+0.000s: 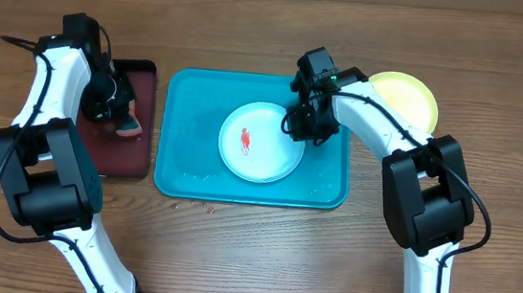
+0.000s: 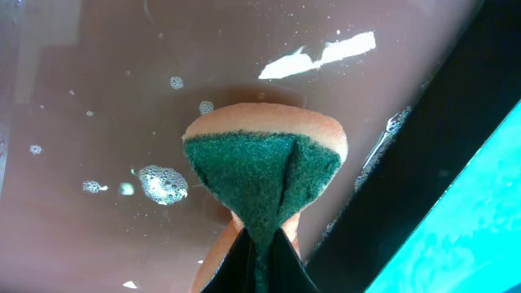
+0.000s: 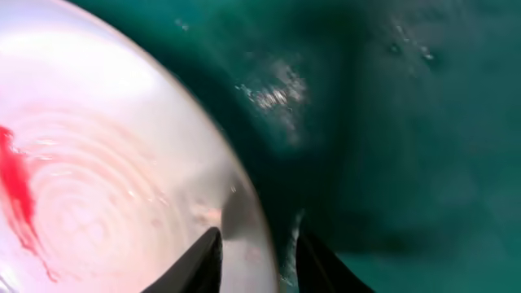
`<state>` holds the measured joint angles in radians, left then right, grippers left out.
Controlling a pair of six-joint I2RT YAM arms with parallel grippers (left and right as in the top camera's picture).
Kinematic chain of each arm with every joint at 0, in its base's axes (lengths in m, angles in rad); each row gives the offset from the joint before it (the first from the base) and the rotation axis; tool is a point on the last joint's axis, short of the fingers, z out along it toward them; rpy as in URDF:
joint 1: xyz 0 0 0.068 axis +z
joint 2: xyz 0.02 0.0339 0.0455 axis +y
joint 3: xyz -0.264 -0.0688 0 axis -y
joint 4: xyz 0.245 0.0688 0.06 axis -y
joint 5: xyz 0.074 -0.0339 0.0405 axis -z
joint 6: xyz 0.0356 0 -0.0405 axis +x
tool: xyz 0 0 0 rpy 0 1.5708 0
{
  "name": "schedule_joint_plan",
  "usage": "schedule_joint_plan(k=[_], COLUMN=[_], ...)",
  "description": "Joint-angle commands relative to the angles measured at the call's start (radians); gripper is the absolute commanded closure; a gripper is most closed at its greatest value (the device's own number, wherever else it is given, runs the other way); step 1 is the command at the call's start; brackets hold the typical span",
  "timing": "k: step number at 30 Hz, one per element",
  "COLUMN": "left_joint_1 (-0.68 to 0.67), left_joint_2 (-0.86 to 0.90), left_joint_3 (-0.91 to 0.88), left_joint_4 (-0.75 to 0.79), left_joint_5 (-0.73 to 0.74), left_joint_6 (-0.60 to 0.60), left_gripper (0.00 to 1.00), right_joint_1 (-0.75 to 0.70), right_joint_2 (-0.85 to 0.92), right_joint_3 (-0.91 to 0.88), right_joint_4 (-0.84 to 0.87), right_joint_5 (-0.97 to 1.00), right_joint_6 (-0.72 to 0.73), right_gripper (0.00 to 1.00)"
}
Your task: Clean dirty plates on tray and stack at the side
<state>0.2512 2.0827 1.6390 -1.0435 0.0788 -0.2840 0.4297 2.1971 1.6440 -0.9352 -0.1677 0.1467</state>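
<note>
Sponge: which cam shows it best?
Left wrist: the sponge is in the lower middle of the frame, green face to camera, pinched in the left end effector. Overhead shows only a small piece; right wrist shows none.

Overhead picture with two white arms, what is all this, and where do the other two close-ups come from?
Those are two robot arms at a wooden table, filmed from above. Each close-up comes from a camera on one wrist. The left hand pinches a folded sponge, orange with a green scrubbing face, over the wet maroon tray. The right hand straddles the rim of a white plate bearing a red smear. The plate lies in the turquoise tray. Whether the hand grips it is unclear. A yellow-green plate sits on the table beside that tray.
</note>
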Motion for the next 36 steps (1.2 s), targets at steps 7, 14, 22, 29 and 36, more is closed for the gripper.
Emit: schedule_joint_plan(k=[7,14,22,29,36], left_joint_1=[0.007,0.007,0.007,0.009,0.014], left_joint_2=[-0.018,-0.018,-0.018,-0.010,0.055], left_joint_3=[0.013,0.013,0.013,0.013,0.013], left_joint_4=[0.001,0.001,0.005,0.024,0.088], left_joint_5=[0.000,0.000,0.000,-0.014,-0.037], left_joint_6=[0.019,0.020,0.023,0.035,0.052], left_gripper=[0.96,0.96,0.96,0.96,0.96], right_joint_1=[-0.006,0.003,0.003,0.004,0.005], right_joint_2=[-0.009,0.017,0.055,0.059,0.085], right_joint_3=[-0.007,-0.007,-0.007,-0.007,-0.007], right_joint_4=[-0.082,-0.026,0.113,0.187,0.188], right_joint_5=[0.032,0.033,-0.038,-0.058,-0.058], right_joint_6=[0.097,0.166,0.199,0.213,0.213], right_gripper=[0.68,0.96,0.96,0.96,0.96])
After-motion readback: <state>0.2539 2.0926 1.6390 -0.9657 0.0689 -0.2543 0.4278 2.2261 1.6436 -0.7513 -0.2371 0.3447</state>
